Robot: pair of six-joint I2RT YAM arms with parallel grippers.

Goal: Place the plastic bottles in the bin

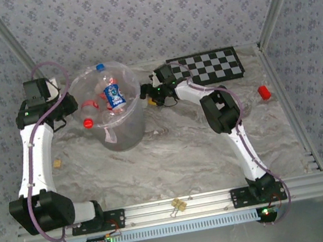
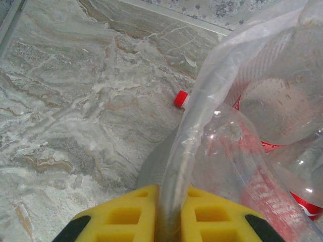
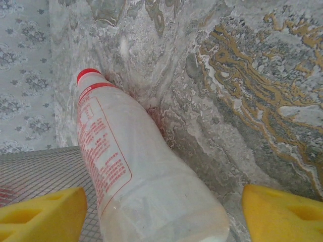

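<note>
The bin (image 1: 127, 130), a tall frosted round bucket, stands at the back left of the table and holds several plastic bottles. One with a blue label (image 1: 114, 95) stands highest. My left gripper (image 1: 71, 109) is shut on the bin's left rim (image 2: 202, 111), the wall pinched between its yellow fingers (image 2: 126, 214); red-labelled bottles (image 2: 275, 106) show through the wall. My right gripper (image 1: 153, 95) sits low just right of the bin. In the right wrist view a red-capped bottle (image 3: 136, 171) lies on the table between its open fingers (image 3: 43, 214), with a gap on the right side.
A black-and-white checkerboard (image 1: 211, 66) lies at the back right. A loose red cap (image 1: 263, 92) stands near the right edge. A small tan scrap (image 1: 57, 164) lies at the left. A red cap (image 2: 180, 99) shows beside the bin's wall. Patterned walls enclose the table.
</note>
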